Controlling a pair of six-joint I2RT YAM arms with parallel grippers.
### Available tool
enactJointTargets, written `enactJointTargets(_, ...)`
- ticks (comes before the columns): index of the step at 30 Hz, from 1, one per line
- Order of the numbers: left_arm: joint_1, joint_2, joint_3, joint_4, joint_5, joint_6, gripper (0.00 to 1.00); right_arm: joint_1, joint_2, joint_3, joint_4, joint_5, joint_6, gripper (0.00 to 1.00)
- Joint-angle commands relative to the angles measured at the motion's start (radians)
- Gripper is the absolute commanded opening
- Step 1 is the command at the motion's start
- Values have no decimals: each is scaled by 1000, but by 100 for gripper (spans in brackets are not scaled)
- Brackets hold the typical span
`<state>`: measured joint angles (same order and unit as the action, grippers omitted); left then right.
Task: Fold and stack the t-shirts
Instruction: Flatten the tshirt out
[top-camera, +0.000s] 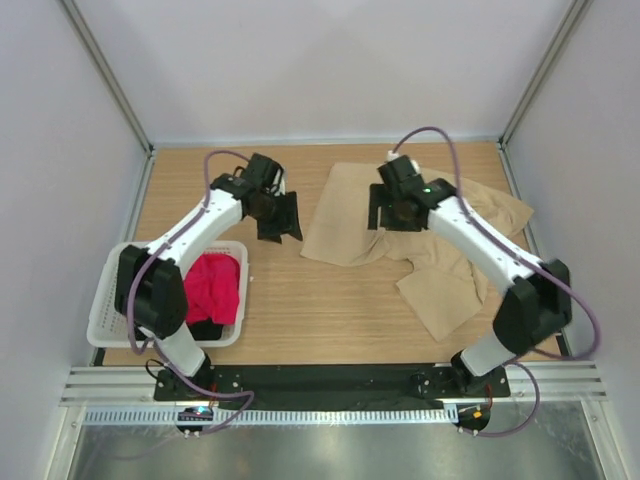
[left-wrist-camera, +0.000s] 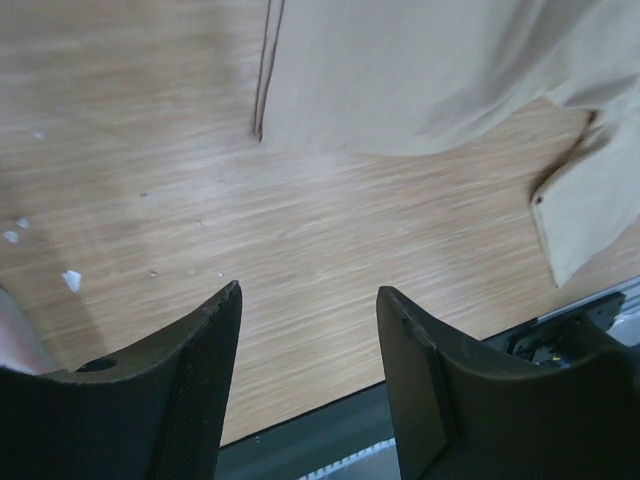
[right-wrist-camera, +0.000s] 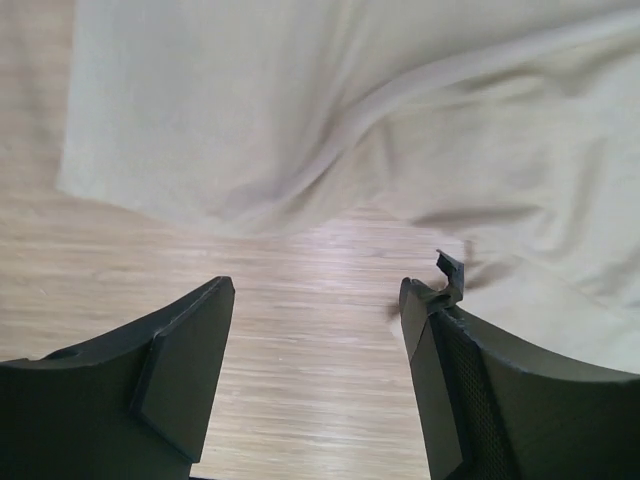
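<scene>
The tan t-shirt (top-camera: 345, 215) lies crumpled and partly spread on the right half of the wooden table. It also shows in the left wrist view (left-wrist-camera: 400, 70) and the right wrist view (right-wrist-camera: 300, 100). My left gripper (top-camera: 283, 235) is open and empty, over bare wood just left of the shirt's left edge (left-wrist-camera: 310, 290). My right gripper (top-camera: 390, 225) is open and empty, above the shirt's middle, with bare wood between its fingers (right-wrist-camera: 318, 283). The red-pink t-shirt (top-camera: 215, 285) and the black t-shirt (top-camera: 205, 330) lie bunched in the basket.
The white slotted basket (top-camera: 100, 325) sits at the table's near left. White walls and metal posts enclose the table on three sides. A black mounting rail (top-camera: 320, 380) runs along the near edge.
</scene>
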<state>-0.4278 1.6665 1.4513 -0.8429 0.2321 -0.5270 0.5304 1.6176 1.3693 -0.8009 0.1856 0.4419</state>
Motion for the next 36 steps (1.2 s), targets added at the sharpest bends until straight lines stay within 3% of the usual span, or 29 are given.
enactJointTargets(1,-74,79,-46,-6,-53,-59,57,-59,-154,-56,-101,72,47,75)
enactJointTargets(6,-78,188,-42,4,-161,-114,47,-136,-386,-229,-143,12,138,70)
enactJointTargets(11,-77,266,21,42,-214,-129,45,-173,-545,-355,-172,26,202,63)
enactJointTargets(25,-58,426,96,93,-162,-169,48,-201,-513,-323,-193,18,198,62)
enactJointTargets(36,-57,452,95,68,-109,-211,40,-213,-492,-305,-213,31,193,61)
